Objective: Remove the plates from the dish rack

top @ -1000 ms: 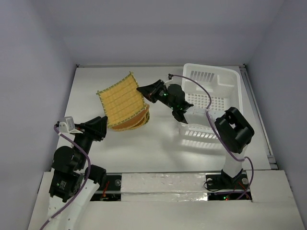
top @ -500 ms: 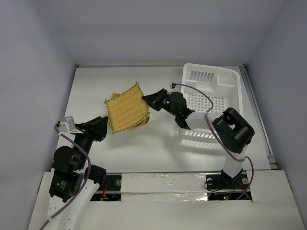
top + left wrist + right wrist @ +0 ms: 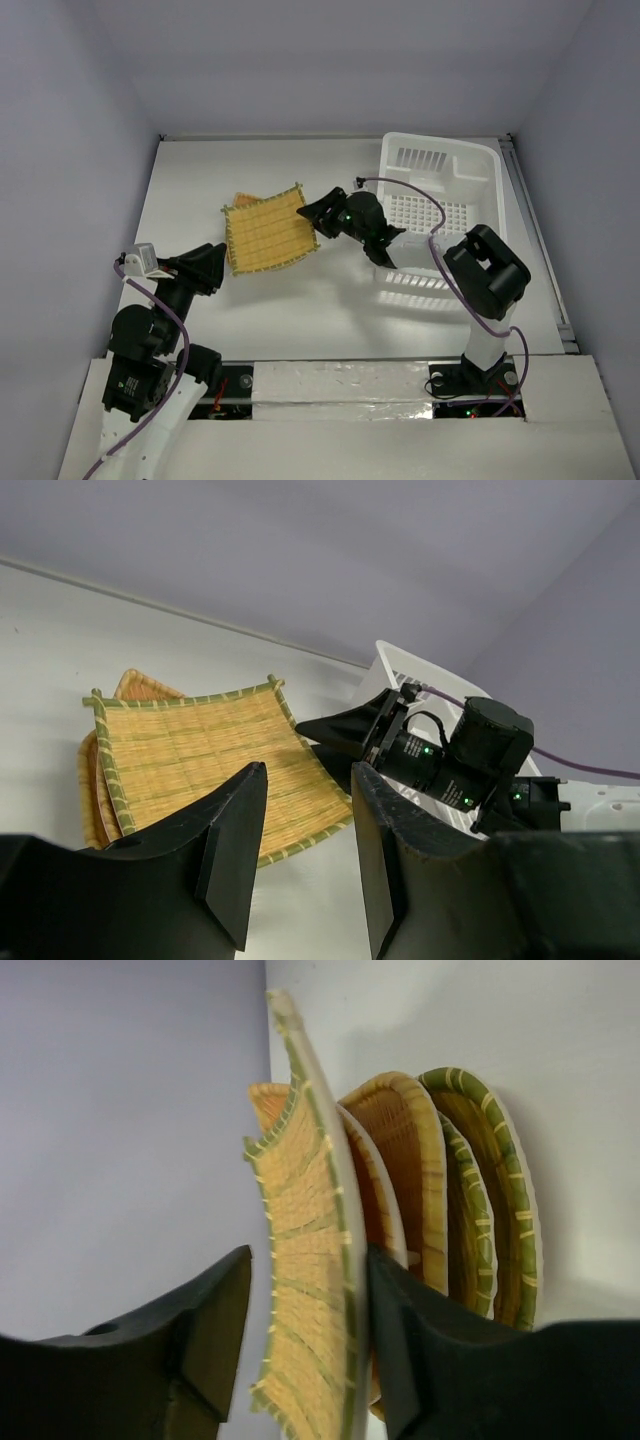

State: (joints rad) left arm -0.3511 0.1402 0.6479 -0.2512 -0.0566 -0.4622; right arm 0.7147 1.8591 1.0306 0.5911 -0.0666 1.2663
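The top plate (image 3: 268, 238) lies tilted on a stack of plates (image 3: 243, 199) left of the white dish rack (image 3: 440, 150). My right gripper (image 3: 312, 215) is at the plate's right edge. In the right wrist view the plate's (image 3: 305, 1290) rim stands between my open fingers (image 3: 310, 1260), against the right finger and apart from the left one. Four more plates (image 3: 480, 1210) are stacked beyond it. My left gripper (image 3: 212, 262) is open and empty, near the stack's left front; its view shows the plate (image 3: 190, 760) past its fingers (image 3: 308, 770). No plate shows in the rack.
The rack (image 3: 395, 665) stands at the back right of the white table, with the right arm (image 3: 485, 270) bent across its front. Grey walls close in the left, back and right sides. The table's right edge has a metal rail (image 3: 545, 250).
The right gripper has lowered the plate from steeply tilted to nearly flat on the stack, and its fingers now stand apart around the rim. The left arm has not moved.
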